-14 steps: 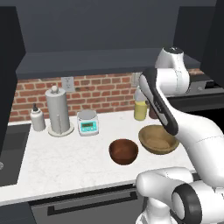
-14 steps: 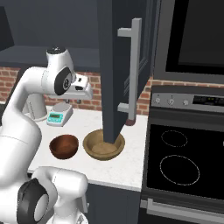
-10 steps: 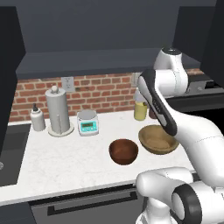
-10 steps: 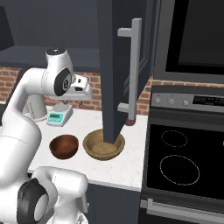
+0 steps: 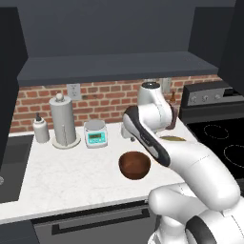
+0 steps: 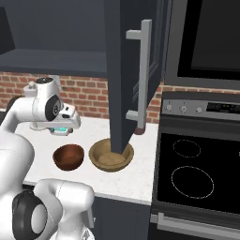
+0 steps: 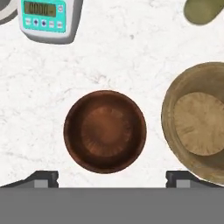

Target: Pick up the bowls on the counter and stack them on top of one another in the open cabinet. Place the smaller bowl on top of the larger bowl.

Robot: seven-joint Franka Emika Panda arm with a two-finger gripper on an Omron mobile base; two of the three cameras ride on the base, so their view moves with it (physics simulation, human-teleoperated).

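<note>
The white marble counter [image 5: 71,174] carries the smaller bowl [image 5: 134,165] and, just beside it, the larger bowl [image 6: 111,155]. Behind them, along the brick wall, stand a kitchen scale [image 5: 96,133], a paper-towel holder [image 5: 63,120] and a small bottle [image 5: 40,129].

Red brick backsplash [image 5: 95,97] runs behind the hand, as I see it. Dark cabinets [image 5: 9,62] hang above. A black stovetop [image 6: 187,168] lies to the hand's right, a built-in oven [image 6: 206,42] over it. An open cabinet door [image 6: 129,70] hangs between them.
</note>
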